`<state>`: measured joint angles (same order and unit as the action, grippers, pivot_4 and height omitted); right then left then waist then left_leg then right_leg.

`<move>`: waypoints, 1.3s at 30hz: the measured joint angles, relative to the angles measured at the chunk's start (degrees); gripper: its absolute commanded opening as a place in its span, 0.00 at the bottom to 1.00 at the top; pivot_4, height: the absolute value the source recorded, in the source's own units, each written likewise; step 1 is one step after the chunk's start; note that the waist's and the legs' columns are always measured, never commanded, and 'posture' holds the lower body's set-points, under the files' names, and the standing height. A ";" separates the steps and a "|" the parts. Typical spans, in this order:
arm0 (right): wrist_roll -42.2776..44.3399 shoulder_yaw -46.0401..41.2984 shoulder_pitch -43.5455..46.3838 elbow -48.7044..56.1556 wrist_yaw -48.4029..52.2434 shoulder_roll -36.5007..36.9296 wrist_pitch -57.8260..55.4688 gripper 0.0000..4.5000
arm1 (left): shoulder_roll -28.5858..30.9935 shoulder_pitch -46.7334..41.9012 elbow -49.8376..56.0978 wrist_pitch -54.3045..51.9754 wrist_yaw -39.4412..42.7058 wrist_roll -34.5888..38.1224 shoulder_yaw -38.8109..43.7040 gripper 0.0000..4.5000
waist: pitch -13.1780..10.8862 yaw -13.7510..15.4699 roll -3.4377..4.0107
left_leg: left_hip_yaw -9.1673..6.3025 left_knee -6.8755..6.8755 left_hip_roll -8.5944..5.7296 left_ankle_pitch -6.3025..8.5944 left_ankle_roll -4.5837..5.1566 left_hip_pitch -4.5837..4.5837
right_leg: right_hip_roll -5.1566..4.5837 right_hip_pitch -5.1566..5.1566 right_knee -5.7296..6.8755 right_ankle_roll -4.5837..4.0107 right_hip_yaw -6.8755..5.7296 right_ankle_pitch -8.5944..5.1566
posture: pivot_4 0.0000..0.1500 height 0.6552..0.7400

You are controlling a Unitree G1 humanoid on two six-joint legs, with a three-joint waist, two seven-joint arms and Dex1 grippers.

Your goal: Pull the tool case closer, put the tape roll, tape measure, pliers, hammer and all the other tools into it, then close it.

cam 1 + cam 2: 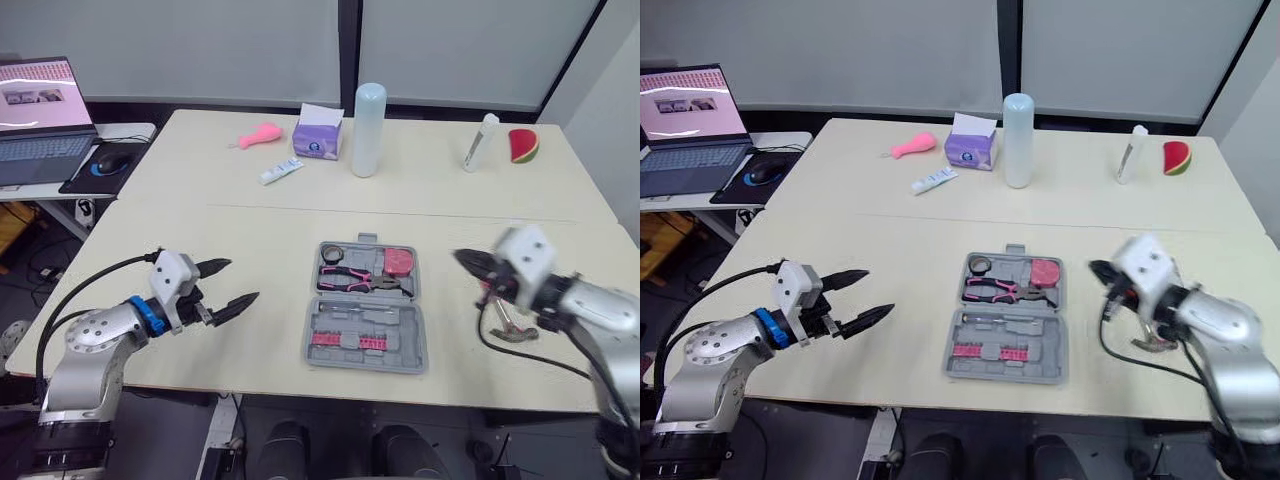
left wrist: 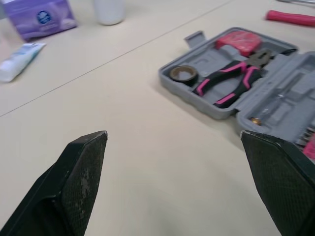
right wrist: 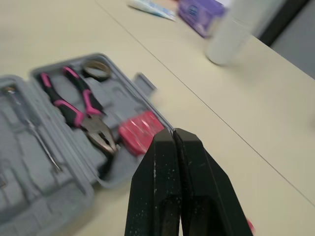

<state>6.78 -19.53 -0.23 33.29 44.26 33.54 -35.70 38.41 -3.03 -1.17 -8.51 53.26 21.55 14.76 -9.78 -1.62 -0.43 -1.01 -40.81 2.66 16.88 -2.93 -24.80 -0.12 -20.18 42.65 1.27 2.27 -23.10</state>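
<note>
one grey moulded case [image 1: 313,332] open, pink-handled pliers [image 1: 355,279] inside | left hand [image 1: 241,280] spread | right hand [image 3: 173,133] clenched

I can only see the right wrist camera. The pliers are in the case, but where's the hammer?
Observer: The hammer lies on the table, just right of the tool case.
Operator: What's the other hand doing?
Observer: The left gripper hovers left of the case, jaws open and empty.
</note>
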 measured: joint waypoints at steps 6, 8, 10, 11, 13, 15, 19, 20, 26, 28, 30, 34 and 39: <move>3.96 -15.37 -17.19 0.34 -5.32 -10.49 5.80 0.00 | -2.57 7.10 -1.83 0.37 -4.81 0.70 4.92 1.00 | 0.10 -0.18 -0.01 | 0.06 0.04 0.01 -0.01 -0.01 0.12 | 0.02 0.12 -0.06 0.01 0.08 0.00 | 1.00 0.44; 5.26 -19.62 -21.88 -2.62 -8.18 -15.35 8.03 0.10 | -4.03 10.47 -1.99 0.18 -6.52 0.76 5.94 1.00 | 0.10 -0.18 0.00 | 0.12 0.06 0.00 -0.01 -0.01 0.12 | 0.01 0.14 -0.17 0.01 0.14 0.00 | 1.00 0.44; 5.89 -21.86 -24.47 -5.93 -10.14 -17.84 10.06 0.17 | -5.12 12.72 -1.97 -0.07 -7.67 0.89 5.98 1.00 | 0.10 -0.24 0.00 | 0.17 0.05 -0.01 -0.01 -0.01 0.16 | 0.00 0.16 -0.16 0.00 0.19 0.00 | 1.00 0.44; 6.18 -22.38 -25.38 -7.26 -10.97 -18.60 11.02 0.21 | -5.60 13.48 -1.81 -0.19 -8.12 0.96 5.98 1.00 | 0.11 -0.27 0.00 | 0.19 0.06 0.00 -0.01 -0.01 0.21 | 0.00 0.17 -0.15 0.00 0.21 0.00 | 1.00 0.44; 6.89 -22.61 -26.89 -9.04 -12.02 -19.51 12.76 0.32 | -6.30 14.50 -1.27 -0.42 -9.20 1.03 5.98 1.00 | 0.11 -0.29 0.01 | 0.20 0.07 0.00 0.00 -0.01 0.33 | 0.01 0.26 -0.13 0.00 0.23 -0.01 | 1.00 0.44; 7.61 -22.33 -27.88 -9.72 -12.19 -19.62 14.20 0.42 | -6.57 15.05 -0.61 -0.98 -10.11 1.07 5.98 1.00 | 0.14 -0.28 0.03 | 0.21 0.08 0.00 0.00 -0.02 0.37 | 0.02 0.31 -0.13 0.01 0.23 -0.01 | 1.00 0.44; 8.70 -21.76 -29.45 -9.99 -12.34 -19.52 15.58 0.63 | -7.19 16.35 1.17 -1.32 -10.87 1.33 5.98 1.00 | 0.17 -0.23 0.00 | 0.22 0.08 0.00 0.00 -0.02 0.37 | 0.02 0.37 -0.22 0.01 0.24 -0.01 | 1.00 0.44; 9.09 -21.69 -29.81 -10.02 -12.42 -19.36 15.71 0.69 | -7.20 16.53 1.37 -1.38 -11.08 1.38 5.98 1.00 | 0.18 -0.22 0.01 | 0.22 0.08 0.00 0.00 -0.02 0.38 | 0.02 0.40 -0.23 0.01 0.24 -0.01 | 1.00 0.44; 10.47 -20.49 -30.27 -8.98 -13.31 -16.97 14.90 0.99 | -6.87 16.91 1.56 -1.41 -10.25 1.93 5.91 1.00 | 0.18 -0.23 0.02 | 0.21 0.19 0.01 0.01 -0.02 0.67 | 0.02 0.77 -0.51 0.01 0.22 -0.01 | 1.00 0.44; 11.09 -19.65 -30.30 -7.52 -13.08 -14.75 13.92 0.99 | -5.32 16.86 1.55 -0.95 -8.14 1.92 5.76 1.00 | 0.19 -0.23 0.02 | 0.21 0.25 0.00 0.01 -0.02 0.79 | 0.02 0.89 -0.57 0.01 0.22 -0.01 | 1.00 0.44; 12.21 -19.24 -30.29 -5.78 -12.60 -11.88 12.36 0.99 | -2.70 16.65 1.51 0.14 -4.93 1.84 5.68 1.00 | 0.18 -0.21 0.02 | 0.22 0.31 -0.01 0.01 -0.02 0.85 | 0.02 0.93 -0.60 0.01 0.23 -0.01 | 1.00 0.44; 13.61 -15.51 -29.43 -1.28 -9.60 -3.78 7.46 0.99 | 2.57 13.51 2.01 0.65 2.88 2.41 3.34 1.00 | 0.19 -0.17 0.01 | 0.23 0.34 -0.03 0.01 -0.02 0.90 | 0.04 0.98 -0.64 0.01 0.23 -0.01 | 1.00 0.44; 15.17 -11.24 -22.37 0.38 -9.97 2.26 -0.26 0.99 | 5.98 7.37 6.36 -0.47 11.57 4.13 -2.31 1.00 | 0.21 -0.12 -0.02 | 0.24 0.34 -0.05 0.01 -0.02 0.88 | 0.06 1.00 -0.68 0.01 0.25 -0.01 | 1.00 0.44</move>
<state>21.94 -30.76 -22.60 33.67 34.29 35.79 -35.97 44.39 4.34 5.19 -8.98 64.83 25.67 12.44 -9.58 -1.74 -0.45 -0.77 -40.47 2.61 16.88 -2.95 -23.92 -0.06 -19.18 41.97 1.28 2.51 -23.11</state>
